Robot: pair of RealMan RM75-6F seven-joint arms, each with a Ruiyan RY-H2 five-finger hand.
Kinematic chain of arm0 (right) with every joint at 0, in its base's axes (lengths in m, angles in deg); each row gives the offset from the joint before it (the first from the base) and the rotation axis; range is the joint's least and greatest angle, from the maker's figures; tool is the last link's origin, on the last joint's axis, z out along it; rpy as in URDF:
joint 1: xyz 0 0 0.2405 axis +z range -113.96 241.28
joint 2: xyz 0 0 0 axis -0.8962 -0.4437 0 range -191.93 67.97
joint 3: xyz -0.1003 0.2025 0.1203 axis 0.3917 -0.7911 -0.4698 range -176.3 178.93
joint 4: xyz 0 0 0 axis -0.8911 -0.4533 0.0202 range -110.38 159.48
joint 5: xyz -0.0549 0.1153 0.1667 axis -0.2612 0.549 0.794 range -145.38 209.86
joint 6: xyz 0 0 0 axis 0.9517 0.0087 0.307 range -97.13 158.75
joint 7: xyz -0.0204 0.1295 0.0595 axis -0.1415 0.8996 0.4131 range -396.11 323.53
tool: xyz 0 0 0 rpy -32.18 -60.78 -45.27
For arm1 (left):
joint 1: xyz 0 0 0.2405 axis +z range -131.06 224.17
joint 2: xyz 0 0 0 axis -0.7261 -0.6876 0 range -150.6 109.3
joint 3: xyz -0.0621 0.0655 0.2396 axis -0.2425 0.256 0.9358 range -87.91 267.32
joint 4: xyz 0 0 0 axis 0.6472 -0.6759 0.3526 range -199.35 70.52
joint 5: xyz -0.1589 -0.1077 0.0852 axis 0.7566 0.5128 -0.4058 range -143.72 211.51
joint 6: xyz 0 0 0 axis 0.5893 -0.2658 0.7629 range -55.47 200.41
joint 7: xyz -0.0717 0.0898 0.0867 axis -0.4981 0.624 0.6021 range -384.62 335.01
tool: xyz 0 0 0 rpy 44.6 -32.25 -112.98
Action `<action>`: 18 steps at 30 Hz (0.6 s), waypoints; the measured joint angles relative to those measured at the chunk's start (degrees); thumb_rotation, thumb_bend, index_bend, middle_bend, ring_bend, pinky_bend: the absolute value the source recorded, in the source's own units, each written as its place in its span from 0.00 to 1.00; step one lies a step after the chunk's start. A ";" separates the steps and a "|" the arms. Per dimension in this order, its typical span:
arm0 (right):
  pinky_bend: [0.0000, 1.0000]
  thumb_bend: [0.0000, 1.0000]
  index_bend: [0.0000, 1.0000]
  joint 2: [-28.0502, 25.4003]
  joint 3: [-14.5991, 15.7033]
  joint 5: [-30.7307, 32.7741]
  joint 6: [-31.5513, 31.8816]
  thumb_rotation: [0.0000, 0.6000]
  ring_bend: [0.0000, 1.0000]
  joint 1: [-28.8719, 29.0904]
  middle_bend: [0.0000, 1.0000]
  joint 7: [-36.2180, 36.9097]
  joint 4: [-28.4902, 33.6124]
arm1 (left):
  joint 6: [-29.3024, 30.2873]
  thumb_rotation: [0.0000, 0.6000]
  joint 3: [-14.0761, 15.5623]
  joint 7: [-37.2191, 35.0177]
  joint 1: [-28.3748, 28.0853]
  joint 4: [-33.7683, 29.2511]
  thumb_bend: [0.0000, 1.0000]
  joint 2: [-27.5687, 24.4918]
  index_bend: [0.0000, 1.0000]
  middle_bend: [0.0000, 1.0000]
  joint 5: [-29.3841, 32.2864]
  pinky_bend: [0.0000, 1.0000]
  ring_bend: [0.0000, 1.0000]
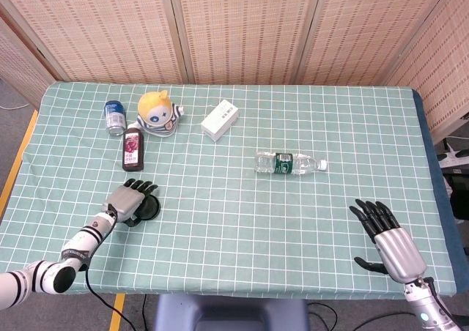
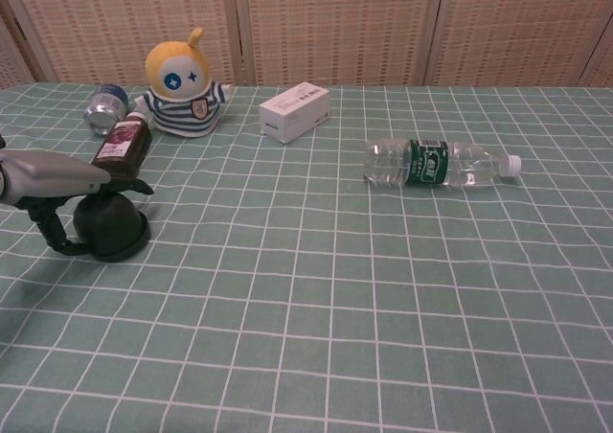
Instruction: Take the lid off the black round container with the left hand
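Note:
The black round container [image 1: 151, 207] [image 2: 113, 227] stands near the table's front left. My left hand [image 1: 129, 198] [image 2: 53, 176] is at its left side, fingers reaching past behind it. The thumb hangs down beside the container's left side. The lid's top is mostly in view beside the fingers, and I see no firm grip on it. My right hand [image 1: 388, 236] rests at the front right of the table with its fingers spread and nothing in it; it shows only in the head view.
Just behind the container lies a dark juice bottle [image 1: 133, 146] [image 2: 123, 144], with a blue can [image 1: 114, 117] [image 2: 103, 107] and a plush toy [image 1: 159, 113] [image 2: 182, 83] further back. A white box [image 1: 220, 119] [image 2: 294, 111] and a lying water bottle [image 1: 289, 162] [image 2: 436, 163] occupy the middle.

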 measured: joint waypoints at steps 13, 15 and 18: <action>0.00 0.00 0.00 -0.10 0.03 -0.06 0.28 1.00 0.00 -0.14 0.00 -0.07 0.05 | 1.12 1.00 0.86 -0.34 -0.95 -1.99 0.34 -1.06 0.00 0.00 0.65 0.03 0.00; 0.00 0.00 0.00 -0.16 0.09 -0.07 0.19 1.00 0.00 -0.12 0.00 -0.01 0.11 | 0.97 1.00 1.08 -0.46 -1.09 -1.88 0.33 -1.04 0.00 0.00 0.73 0.03 0.00; 0.00 0.00 0.00 -0.30 0.17 -0.21 0.29 1.00 0.00 -0.14 0.00 0.18 0.21 | 0.40 1.00 1.35 -0.42 -1.49 -1.45 0.31 -0.83 0.00 0.00 1.47 0.02 0.00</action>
